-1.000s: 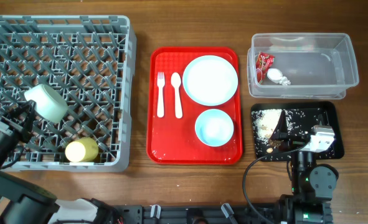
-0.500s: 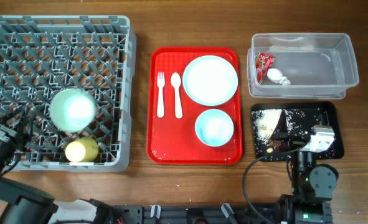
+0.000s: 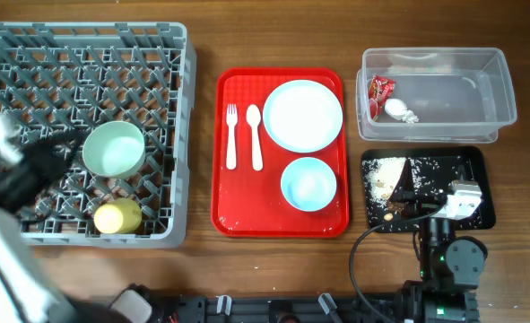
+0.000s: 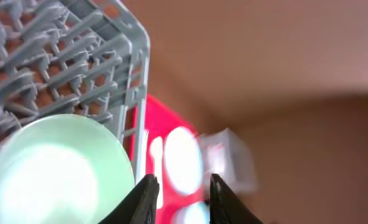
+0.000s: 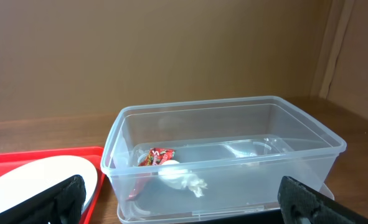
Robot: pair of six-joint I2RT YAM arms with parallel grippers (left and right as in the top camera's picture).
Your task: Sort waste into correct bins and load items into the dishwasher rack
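Bowl (image 3: pixel 114 149) lies in rack (image 3: pixel 85 32) just beside left gripper (image 4: pixel 182 188).

Left gripper (image 3: pixel 65 149) a motion blur overhead, perhaps just beside the pale green bowl (image 3: pixel 114 149).

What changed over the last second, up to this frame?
The left gripper turned the pale green bowl from on its side to mouth up, moved it rightward into the dishwasher rack beside the yellow-green cup, and then opened; its jaws stand apart. Unchanged: right gripper over the black tray; plate, light blue bowl, fork and spoon on the red serving tray.
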